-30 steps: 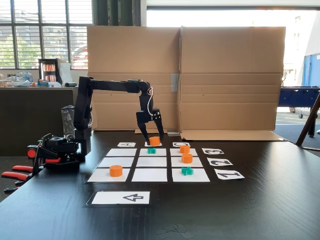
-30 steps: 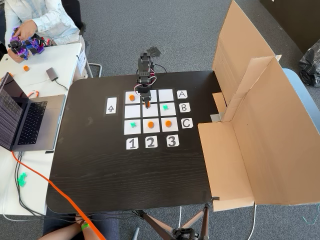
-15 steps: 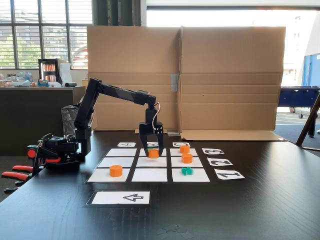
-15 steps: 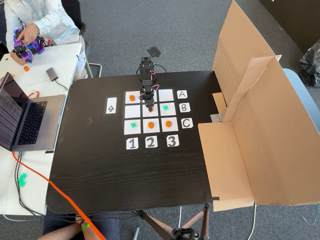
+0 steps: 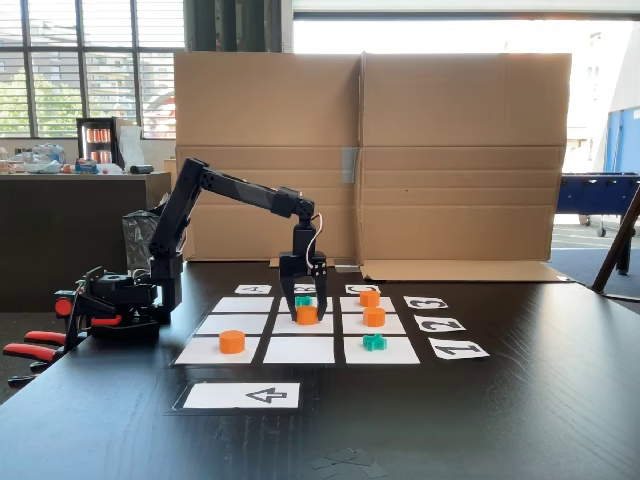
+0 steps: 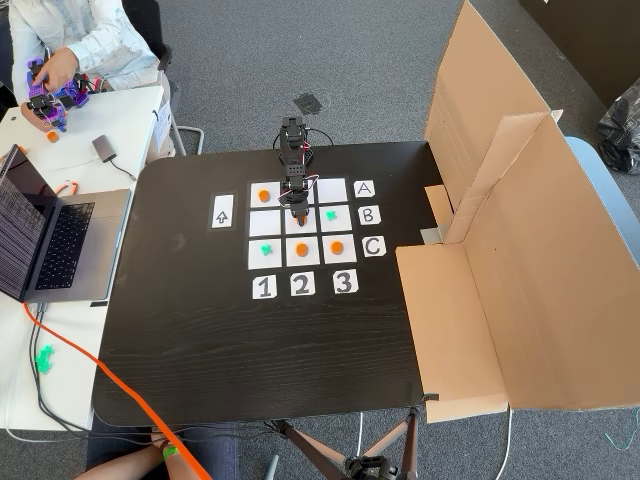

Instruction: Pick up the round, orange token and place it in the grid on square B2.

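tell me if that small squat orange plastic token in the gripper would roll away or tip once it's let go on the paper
Probably neither. The small squat orange plastic token looks wider than tall and stands on a flat end between the gripper's fingers, so tipping seems unlikely. Rolling would need it on its side. It looks stiff and light; the white paper grid could let it slide if nudged.
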Controlling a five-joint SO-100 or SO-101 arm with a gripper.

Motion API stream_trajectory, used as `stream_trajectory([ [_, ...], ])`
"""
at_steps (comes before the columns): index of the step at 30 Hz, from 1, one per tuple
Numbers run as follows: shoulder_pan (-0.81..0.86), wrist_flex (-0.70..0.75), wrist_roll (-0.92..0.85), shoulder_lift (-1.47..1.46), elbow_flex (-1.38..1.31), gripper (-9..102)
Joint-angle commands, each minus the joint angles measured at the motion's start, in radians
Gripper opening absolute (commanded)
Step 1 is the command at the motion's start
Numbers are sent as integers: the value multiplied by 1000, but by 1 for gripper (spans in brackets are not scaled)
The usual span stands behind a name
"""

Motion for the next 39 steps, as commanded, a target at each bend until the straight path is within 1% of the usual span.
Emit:
stream_trajectory([
  [1,12,8,12,34,23,36],
  [6,26,-5,9,135,110,51],
  [13,52,-21,-12,407,233,56],
  [18,115,-158,-57,706,428,56],
  [22,245,-308,-109,1032,615,56],
  [23,293,-353,-110,1112,650,54],
  [24,345,-405,-106,1187,681,48],
  [25,399,-425,-110,1250,696,42],
  [26,462,-431,-110,1301,698,34],
  [28,595,-495,-107,1408,727,10],
  [29,667,-522,-101,1459,749,6],
  [32,904,-615,-57,1605,839,-1],
  [35,1149,-627,60,1775,957,-1],
  [39,1381,-609,101,1953,1149,-1],
])
